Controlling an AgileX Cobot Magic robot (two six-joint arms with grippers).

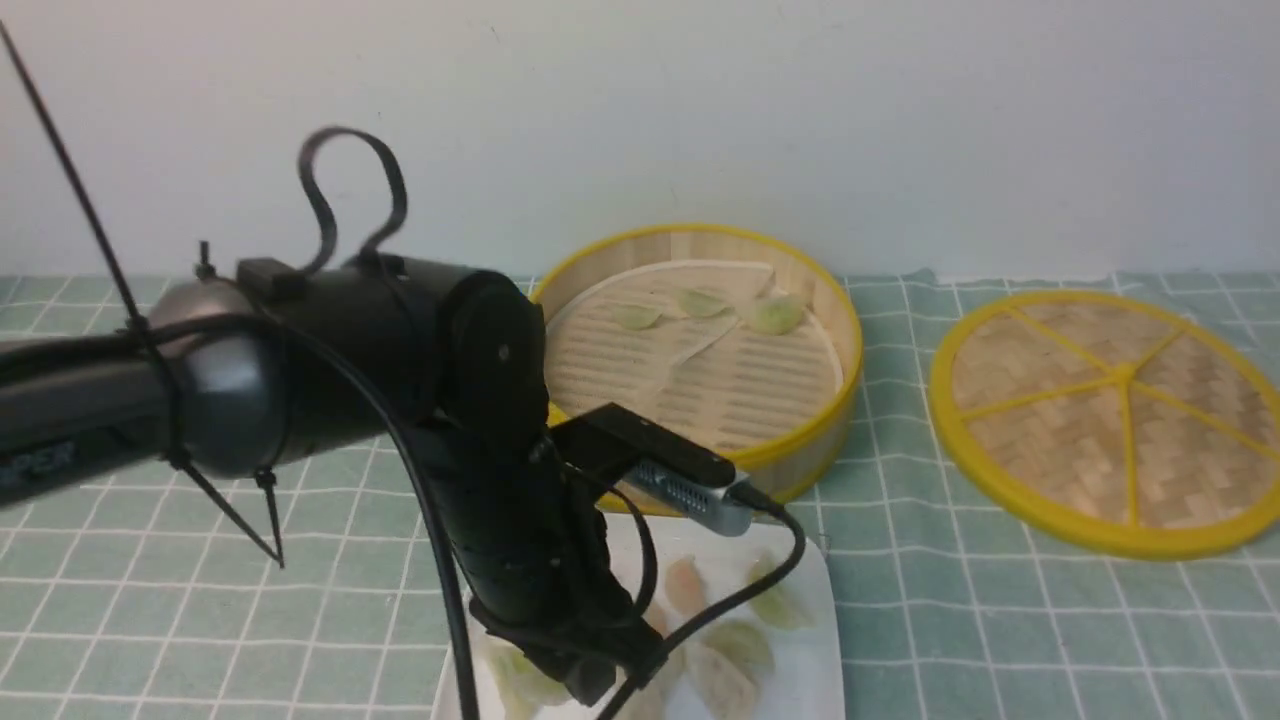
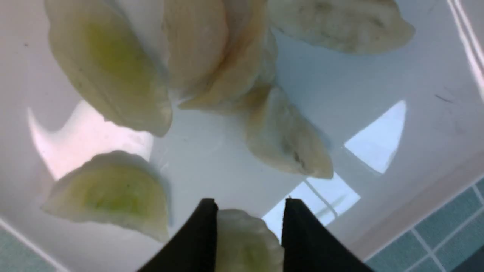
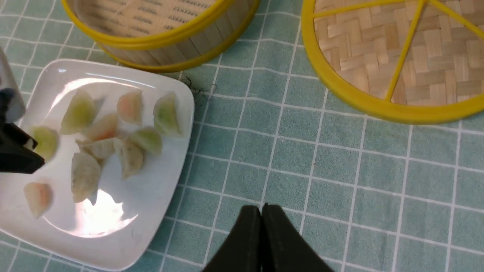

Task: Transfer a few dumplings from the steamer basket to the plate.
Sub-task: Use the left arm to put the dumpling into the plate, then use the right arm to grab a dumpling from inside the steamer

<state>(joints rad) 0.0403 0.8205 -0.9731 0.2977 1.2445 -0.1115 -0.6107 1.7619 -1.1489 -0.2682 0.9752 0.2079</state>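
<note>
Left arm (image 1: 400, 320) glossy black, grey joint (image 1: 215, 400), looped cable (image 1: 392, 190), zip ties (image 1: 268, 510); left tool (image 2: 249, 206) black, tapered.

The plate (image 3: 151, 196) is glossy white, its dumplings (image 3: 79, 111) pale green, pinkish and whitish. Behind the plate, the steamer basket (image 1: 700, 250) is light wood with yellow rims and a slatted floor. Right of the plate, the lid (image 1: 1110, 420) is woven tan with yellow spokes. The desk's cloth (image 3: 340, 170) is teal, gridded white. The left end effector (image 2: 249, 206) and right end effector (image 3: 261, 209) are black.

Plain white wall (image 1: 900, 100) behind a pale green, white-gridded tablecloth (image 1: 900, 620)
</note>
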